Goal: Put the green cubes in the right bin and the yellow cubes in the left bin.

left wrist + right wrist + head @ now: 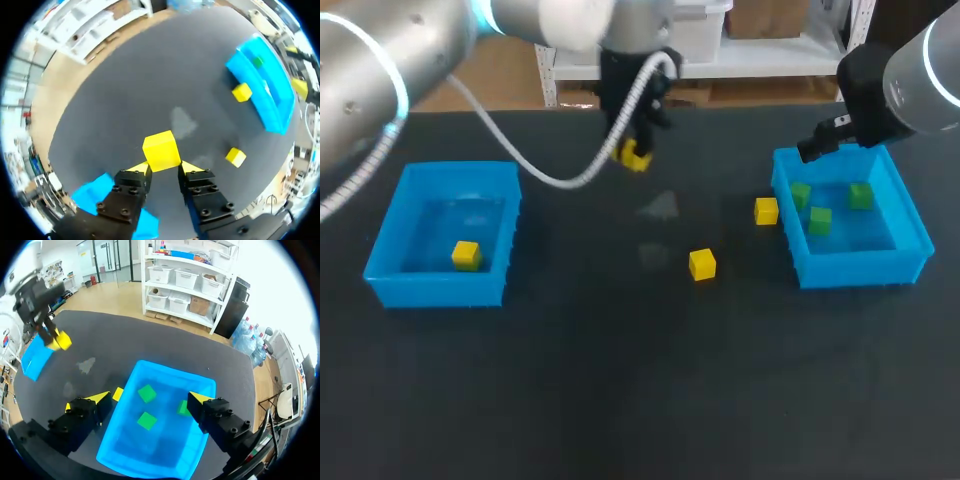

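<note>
My left gripper (pixel 635 152) hangs above the table's back middle, shut on a yellow cube (pixel 161 150) that shows between its fingers in the left wrist view. One yellow cube (pixel 466 255) lies in the left blue bin (pixel 435 288). Two more rest on the table: one (pixel 766 211) against the right bin's outer left wall, one (pixel 702 264) nearer the middle. The right blue bin (pixel 860 268) holds three green cubes (pixel 801 193), (pixel 861 195), (pixel 820 220). My right gripper (pixel 150 399) stands open over this bin (pixel 130 450), nothing between its fingers.
The dark table stretches bare toward the front edge. My right arm (pixel 910 80) comes in over the back right corner, above the right bin's far wall.
</note>
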